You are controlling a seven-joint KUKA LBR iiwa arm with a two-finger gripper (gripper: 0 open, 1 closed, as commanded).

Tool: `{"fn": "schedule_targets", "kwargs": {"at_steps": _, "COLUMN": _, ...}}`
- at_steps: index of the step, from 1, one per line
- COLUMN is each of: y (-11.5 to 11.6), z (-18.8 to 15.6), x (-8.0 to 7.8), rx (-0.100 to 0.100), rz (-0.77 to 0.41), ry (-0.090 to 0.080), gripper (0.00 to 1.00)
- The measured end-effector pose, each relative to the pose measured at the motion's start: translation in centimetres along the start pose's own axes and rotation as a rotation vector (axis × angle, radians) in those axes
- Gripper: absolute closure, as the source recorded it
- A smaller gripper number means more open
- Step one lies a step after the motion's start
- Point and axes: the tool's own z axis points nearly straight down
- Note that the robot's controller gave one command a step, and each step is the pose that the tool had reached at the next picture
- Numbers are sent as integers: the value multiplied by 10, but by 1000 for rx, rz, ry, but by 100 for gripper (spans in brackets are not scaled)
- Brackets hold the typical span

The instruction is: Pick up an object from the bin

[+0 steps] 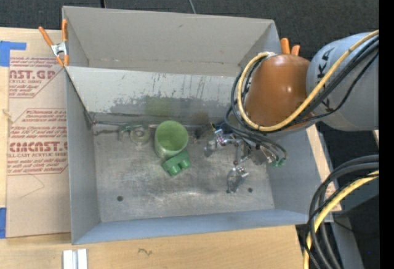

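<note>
A green plastic cup [171, 137] stands upright in the middle of the bin floor, with a blocky green toy brick at its front. My gripper [225, 162] hangs low over the floor to the right of the cup, apart from it. Its two metal fingers stand open, one near the cup's right side and one further toward the front, with only bare floor between them. A small dark thing [200, 133] lies by the back wall, just left of the gripper.
A small grey ring-like piece [138, 133] lies near the back wall, left of the cup. The arm with its orange cover and yellow cables leans in over the bin's right wall. Bare floor stretches along the front and left.
</note>
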Motion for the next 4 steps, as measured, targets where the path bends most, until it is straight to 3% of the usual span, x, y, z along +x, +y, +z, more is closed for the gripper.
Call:
{"fn": "schedule_targets", "kwargs": {"at_steps": 1, "y": 48, "z": -1, "x": -67, "rx": 4, "rz": -80, "ry": -11, "gripper": 0}}
{"fn": "schedule_targets", "kwargs": {"at_steps": 2, "y": 74, "z": 57, "x": -66, "rx": 7, "rz": -413, "ry": -7, "gripper": 0}}
{"fn": "schedule_targets", "kwargs": {"at_steps": 3, "y": 73, "z": 55, "x": -66, "rx": 9, "rz": -411, "ry": -6, "gripper": 100}}
{"fn": "schedule_targets", "kwargs": {"at_steps": 4, "y": 69, "z": -103, "x": 18, "rx": 11, "rz": -663, "ry": -8, "gripper": 100}}
